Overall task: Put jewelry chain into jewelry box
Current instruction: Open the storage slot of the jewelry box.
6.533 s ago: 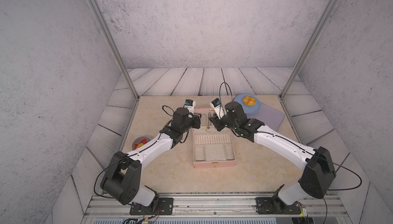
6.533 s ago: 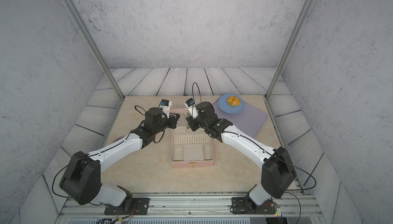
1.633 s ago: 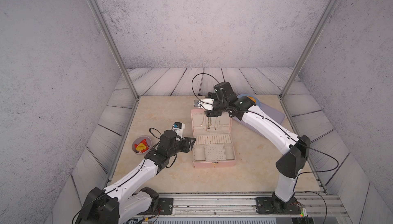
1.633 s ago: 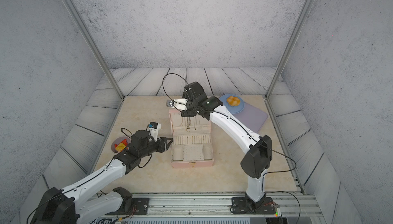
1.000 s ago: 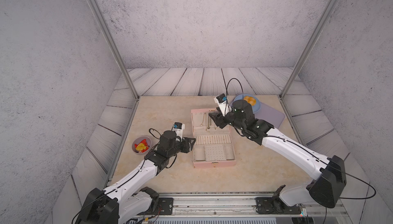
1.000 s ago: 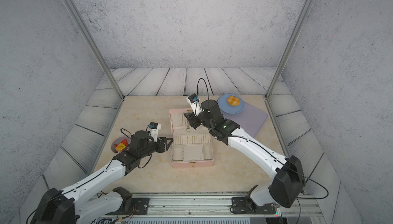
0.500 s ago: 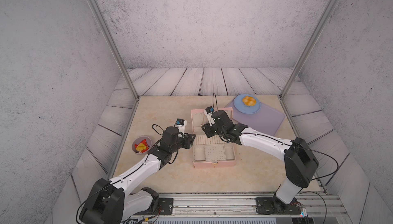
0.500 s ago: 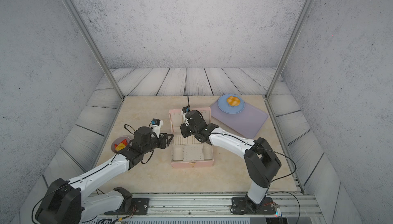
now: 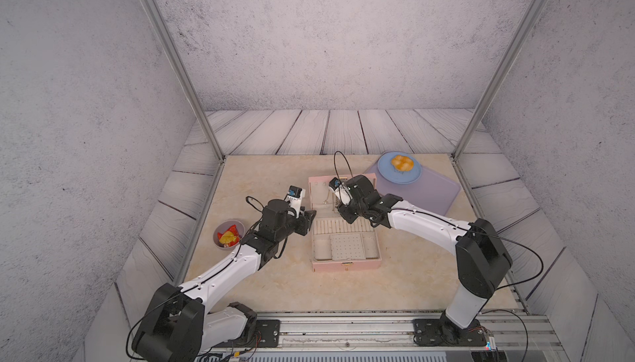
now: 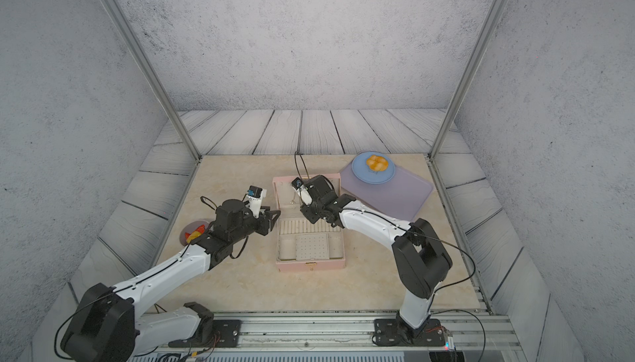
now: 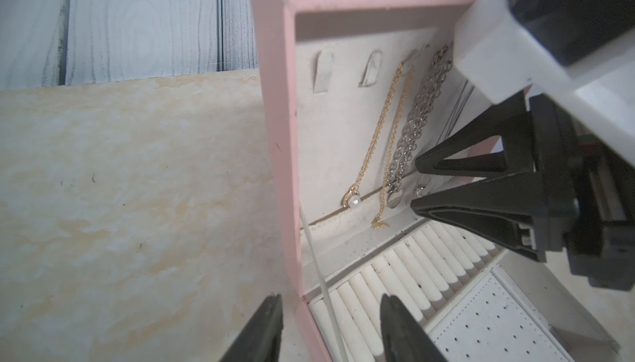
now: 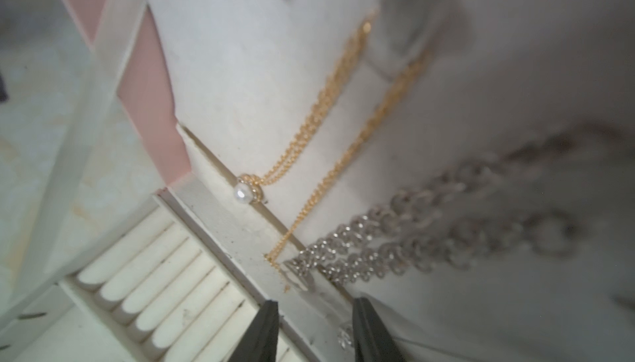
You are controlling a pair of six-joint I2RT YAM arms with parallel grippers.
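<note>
The pink jewelry box [image 9: 345, 265] [image 10: 309, 266] stands open with its lid upright. Inside the lid's cream panel the thin gold jewelry chain [image 11: 378, 126] [image 12: 309, 130] hangs from a hook, its pearl pendant [image 12: 245, 192] resting at the panel's lower edge. Beside it hangs a chunky silver chain [image 11: 415, 116] [image 12: 395, 240]. My right gripper [image 9: 346, 217] [image 11: 414, 186] [image 12: 314, 308] is open low in front of the lid, just below the chains' ends, holding nothing. My left gripper [image 9: 311, 214] [image 11: 331, 308] is open, its fingers in the air just left of and above the box's left side.
A white ribbon stay [image 11: 319, 274] runs from lid to base at the left hinge corner. A blue plate [image 9: 388, 174] with a bun sits on a lilac mat [image 9: 436, 195] behind the right arm. A small bowl [image 9: 220, 241] of red and yellow pieces stands left of the left arm.
My right gripper has come down from the lid's top to its lower edge by the chains. My left gripper has drawn back from the lid to beside the box, on its left.
</note>
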